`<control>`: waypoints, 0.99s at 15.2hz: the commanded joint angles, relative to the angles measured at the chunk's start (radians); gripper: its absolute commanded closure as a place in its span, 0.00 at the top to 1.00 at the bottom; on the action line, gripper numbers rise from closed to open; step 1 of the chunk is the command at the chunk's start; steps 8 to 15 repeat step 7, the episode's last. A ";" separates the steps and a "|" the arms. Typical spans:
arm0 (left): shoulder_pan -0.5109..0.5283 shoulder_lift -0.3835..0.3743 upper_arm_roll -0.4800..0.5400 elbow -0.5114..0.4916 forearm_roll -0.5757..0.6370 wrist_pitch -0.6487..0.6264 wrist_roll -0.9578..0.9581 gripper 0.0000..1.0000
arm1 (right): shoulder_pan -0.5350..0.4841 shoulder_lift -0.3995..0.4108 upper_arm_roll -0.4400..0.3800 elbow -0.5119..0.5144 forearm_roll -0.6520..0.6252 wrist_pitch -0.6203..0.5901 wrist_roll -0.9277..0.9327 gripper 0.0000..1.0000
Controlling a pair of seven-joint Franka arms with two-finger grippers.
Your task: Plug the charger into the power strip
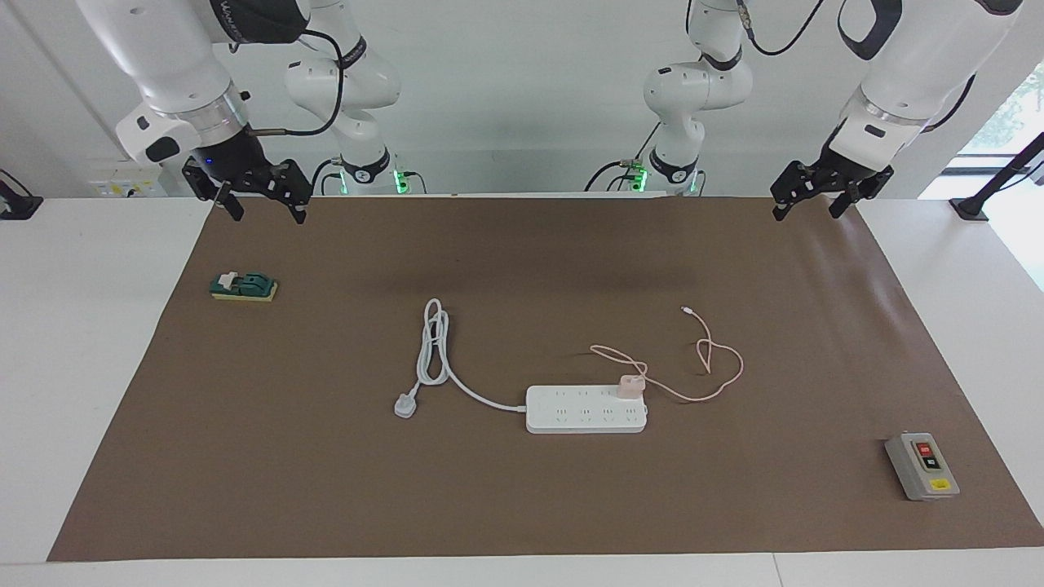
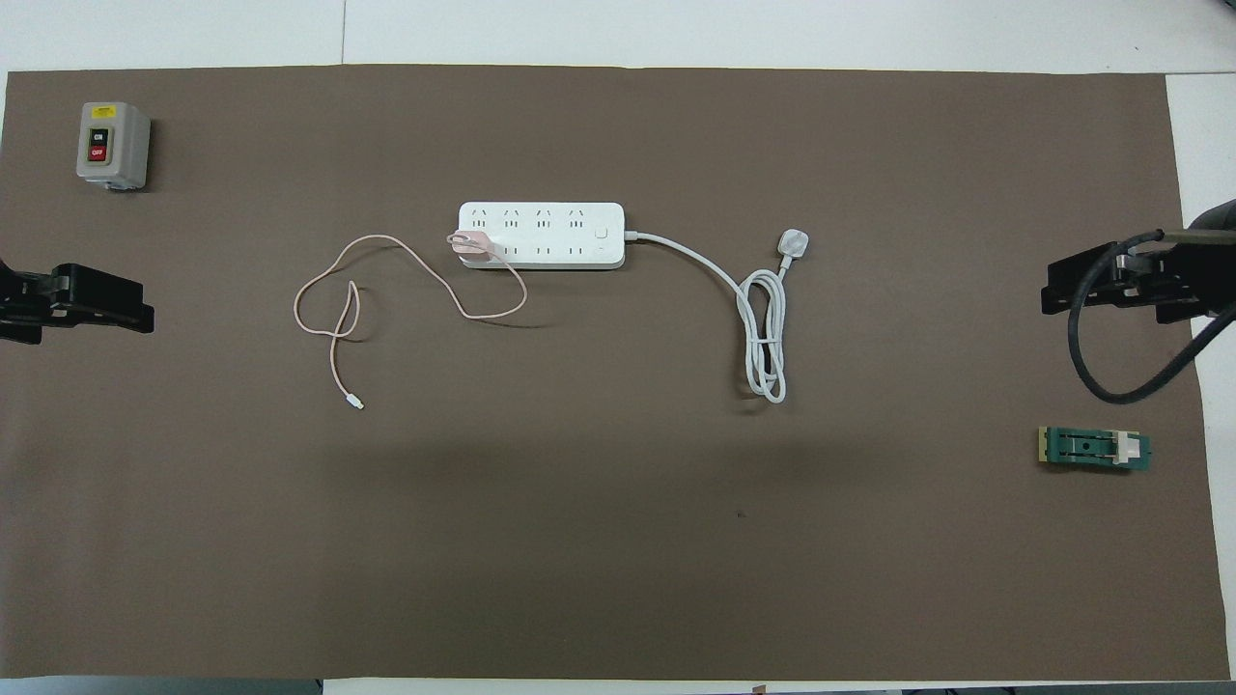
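The white power strip (image 1: 583,412) (image 2: 541,236) lies flat mid-mat. The small pink charger (image 1: 630,385) (image 2: 468,243) stands on the strip's end toward the left arm's end, on the socket row nearer the robots. Its thin pink cable (image 1: 718,371) (image 2: 328,299) loops over the mat beside the strip. My left gripper (image 1: 806,214) (image 2: 87,304) hangs open and empty, high over the mat's edge at the left arm's end. Over the mat's other end, my right gripper (image 1: 267,214) (image 2: 1091,285) is also raised, open and empty. Both are well apart from the strip.
The strip's thick white cord ends in a three-pin plug (image 1: 405,405) (image 2: 794,241) toward the right arm's end. A grey button box (image 1: 922,466) (image 2: 113,145) sits at the corner far from the robots. A green switch block (image 1: 243,286) (image 2: 1094,449) lies below the right gripper.
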 commanded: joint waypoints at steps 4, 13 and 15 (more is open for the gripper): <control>-0.009 -0.040 0.011 -0.048 -0.009 0.019 0.020 1.00 | -0.009 -0.014 0.011 -0.015 -0.015 0.013 -0.035 1.00; -0.001 -0.042 0.010 -0.048 -0.009 0.013 0.052 1.00 | -0.009 -0.014 0.011 -0.015 -0.018 0.015 -0.038 1.00; -0.001 -0.042 0.010 -0.048 -0.009 0.013 0.052 1.00 | -0.009 -0.014 0.011 -0.015 -0.018 0.015 -0.038 1.00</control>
